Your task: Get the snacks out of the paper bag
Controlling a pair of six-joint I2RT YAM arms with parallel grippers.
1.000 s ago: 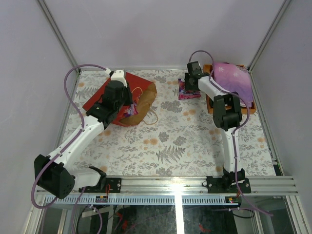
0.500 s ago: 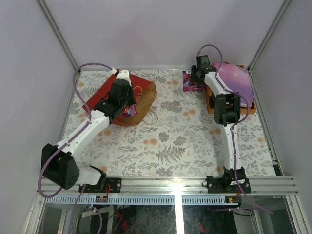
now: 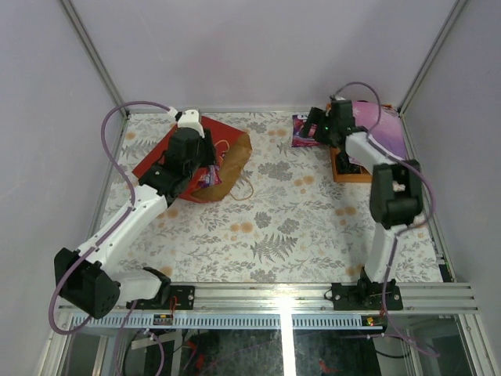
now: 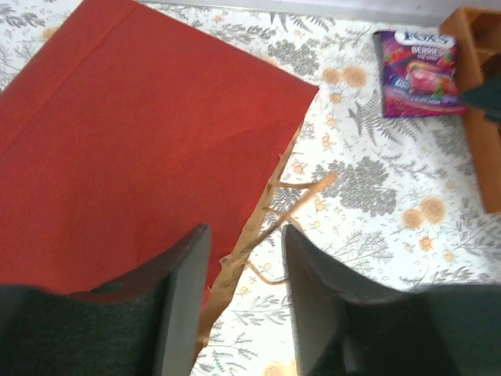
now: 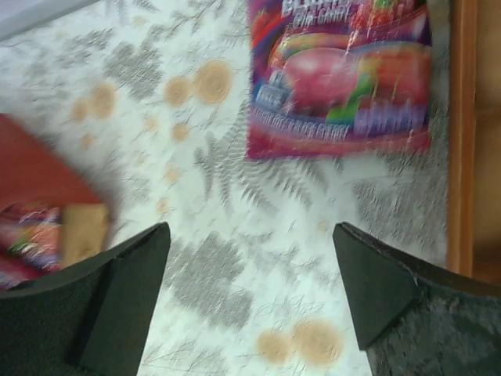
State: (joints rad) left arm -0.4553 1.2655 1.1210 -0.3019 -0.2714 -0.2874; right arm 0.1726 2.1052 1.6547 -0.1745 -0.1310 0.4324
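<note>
White walls all round and a table [image 3: 266,235] with a grey-and-orange leafy print, that's the whole setup. Right gripper [image 5: 250,301] hangs with its fingers spread wide and nothing between them. The purple candy pouch [image 5: 340,74] lies flat on the table just ahead of its fingertips, right beside the brown wooden tray [image 5: 462,141]. My guess is that pouch sits out there because it's a snack that's done with, put well away from the bag so it's not in the way.

Left gripper [image 4: 239,309] sits right over the paper bag [image 4: 141,149], fingers apart and empty. The bag's open edge and a beige cord handle [image 4: 270,276] are directly below the gap. Looks to me like it's lined up on the mouth to go in for the next snack.

The bag lies on its side, red outside, brown kraft inside, a bit creased. From above you can see a glossy pouch [image 3: 207,177] poking out of the mouth, right by the left gripper's tips, though it's too small to read. Purple cloth [image 3: 383,129] drapes over the tray, off past the right gripper.
</note>
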